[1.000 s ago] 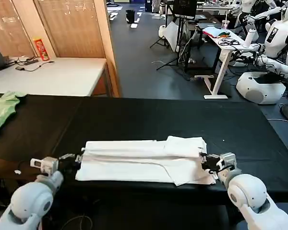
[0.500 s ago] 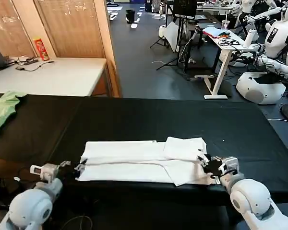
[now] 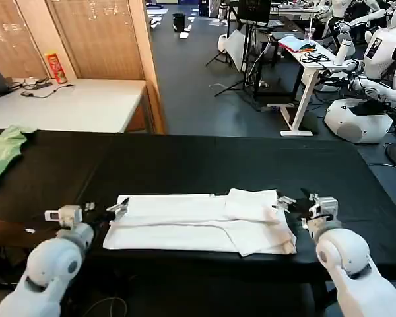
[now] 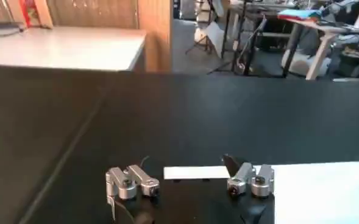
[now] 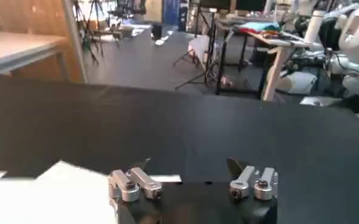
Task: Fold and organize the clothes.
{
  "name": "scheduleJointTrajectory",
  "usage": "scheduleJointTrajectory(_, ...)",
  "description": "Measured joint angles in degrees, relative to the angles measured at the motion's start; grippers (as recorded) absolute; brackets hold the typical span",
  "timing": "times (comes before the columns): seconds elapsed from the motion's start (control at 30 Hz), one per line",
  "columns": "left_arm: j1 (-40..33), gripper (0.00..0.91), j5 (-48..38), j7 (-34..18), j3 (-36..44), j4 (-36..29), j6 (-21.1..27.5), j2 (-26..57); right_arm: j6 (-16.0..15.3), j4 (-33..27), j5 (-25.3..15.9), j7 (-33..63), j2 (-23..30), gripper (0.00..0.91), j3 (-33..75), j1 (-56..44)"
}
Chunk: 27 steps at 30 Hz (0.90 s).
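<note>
White cotton T-shirt [image 3: 201,223] lies flat on the black counter [image 3: 204,165], folded into a long band along the counter's near edge. You can see a lengthwise crease running down the middle of the shirt, and an extra folded flap stacked on the shirt's right end. No print is visible on the upward side.

Left gripper [image 3: 105,211] sits just off the shirt's left end, fingers spread open and holding nothing; in the left wrist view [image 4: 188,181] the shirt's corner lies between and beyond the fingertips. Right gripper [image 3: 297,201] sits just off the shirt's right end, fingers also apart and empty; in the right wrist view [image 5: 191,181] the white cloth edge is beside one fingertip.

Light green garment [image 3: 3,150] is well apart from the shirt, at the counter's far left edge.

Beyond the counter from the shirt: a white table [image 3: 69,104] with a red can [image 3: 55,67] against wood-panel walls, grey floor, a white desk [image 3: 313,63] with clutter, and white robots [image 3: 376,59] parked to the far right.
</note>
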Motion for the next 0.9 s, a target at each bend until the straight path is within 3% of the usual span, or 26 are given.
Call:
scheduleJointTrajectory(0.23, -1.95, 0.878, 0.34, 0.33, 0.46, 4.85, -0.45, -2.12, 0.40, -4.89, -0.03, 0.95, 3.16, 0.878, -1.56, 2.28)
scheduleJointTrajectory(0.27, -2.11, 0.819, 0.32, 0.41, 0.46, 5.38, -0.50, -2.23, 0.43, -5.38, -0.16, 1.07, 3.60, 0.878, -1.65, 2.33)
scheduleJointTrajectory(0.3, -2.24, 0.809, 0.32, 0.52, 0.47, 5.84, -0.55, -2.32, 0.47, -5.67, -0.42, 1.15, 3.91, 0.790, -1.68, 2.35)
scheduleJointTrajectory(0.37, -2.55, 0.663, 0.37, 0.85, 0.48, 6.83, -0.68, -2.62, 0.49, -6.15, -0.99, 1.18, 4.62, 0.712, -1.67, 2.26)
scheduleJointTrajectory(0.43, -2.74, 0.614, 0.47, 1.39, 0.49, 7.63, -0.81, -2.84, 0.52, -6.38, -1.54, 1.07, 5.17, 0.692, -1.68, 2.15)
scheduleJointTrajectory(0.53, -2.97, 0.546, 0.69, 1.81, 0.59, 8.26, -1.11, -3.03, 0.70, -6.41, -2.35, 0.81, 5.82, 0.478, -1.64, 1.61)
scheduleJointTrajectory(0.57, -3.06, 0.507, 0.75, 1.83, 0.62, 8.41, -1.17, -3.10, 0.74, -6.44, -2.56, 0.78, 5.98, 0.449, -1.56, 1.47)
scheduleJointTrajectory(0.6, -3.24, 0.332, 0.83, 1.86, 0.65, 8.68, -1.25, -3.22, 0.79, -6.44, -2.77, 0.77, 6.18, 0.322, -1.46, 1.34)
scheduleJointTrajectory(0.63, -3.45, 0.195, 0.95, 1.90, 0.68, 8.96, -1.33, -3.36, 0.85, -6.47, -3.02, 0.77, 6.34, 0.254, -1.45, 1.26)
scheduleJointTrajectory(0.7, -3.84, 0.010, 1.45, 2.00, 0.70, 9.50, -1.62, -3.59, 1.25, -6.53, -4.05, 0.70, 6.73, 0.088, -1.41, 1.00)
scheduleJointTrajectory(0.9, -4.07, 0.000, 6.45, 3.73, 1.46, 10.57, -4.00, -4.11, 4.17, -5.75, -9.03, 3.25, 8.42, 0.059, -1.42, -0.35)
